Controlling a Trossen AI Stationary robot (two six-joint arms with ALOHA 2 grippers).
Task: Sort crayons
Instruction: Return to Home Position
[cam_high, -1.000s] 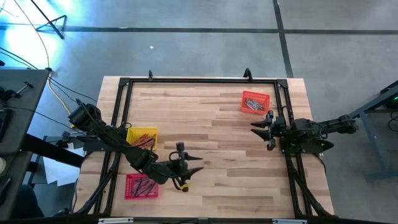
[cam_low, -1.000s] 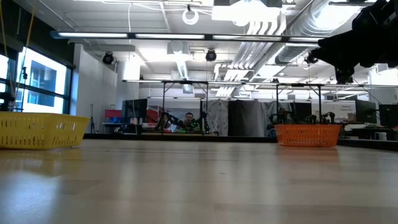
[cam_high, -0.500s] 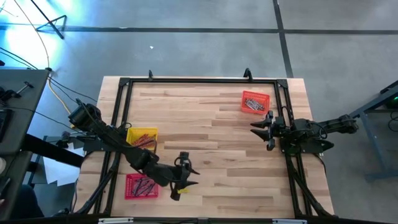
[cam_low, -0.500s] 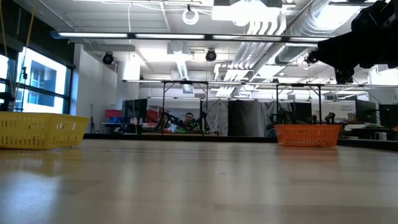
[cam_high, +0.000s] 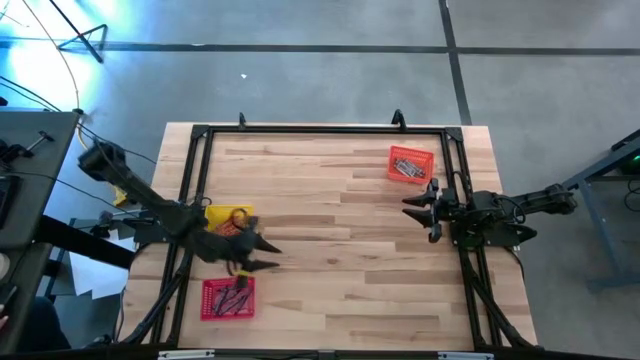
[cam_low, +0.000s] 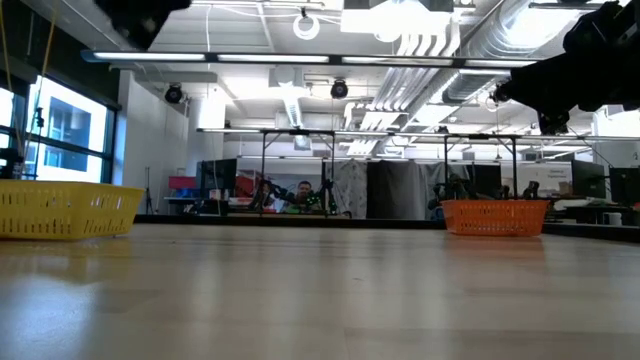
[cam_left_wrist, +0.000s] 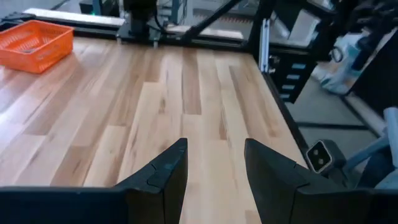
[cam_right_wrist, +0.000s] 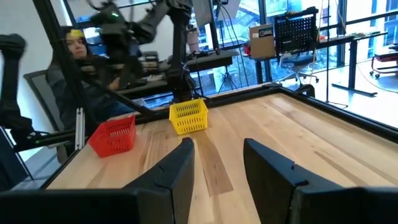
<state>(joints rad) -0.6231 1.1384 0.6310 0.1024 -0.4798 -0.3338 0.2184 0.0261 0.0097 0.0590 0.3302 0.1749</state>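
Now the left end effector (cam_left_wrist: 214, 148) hangs open and empty beside the yellow tray (cam_high: 211, 212) — the right end effector (cam_right_wrist: 217, 147) hangs open too, near the orange tray (cam_high: 394, 154) of crayons (cam_high: 408, 168).

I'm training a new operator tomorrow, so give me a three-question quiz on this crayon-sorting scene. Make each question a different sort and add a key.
1. True or false: the left gripper is shut.
2. Which colour of tray lies nearest the right gripper? A red, B yellow, C orange.
3. Fill in: crayons show in ___ trays.
Key: 1 false, it is open and empty; 2 C, the orange tray; 3 three.
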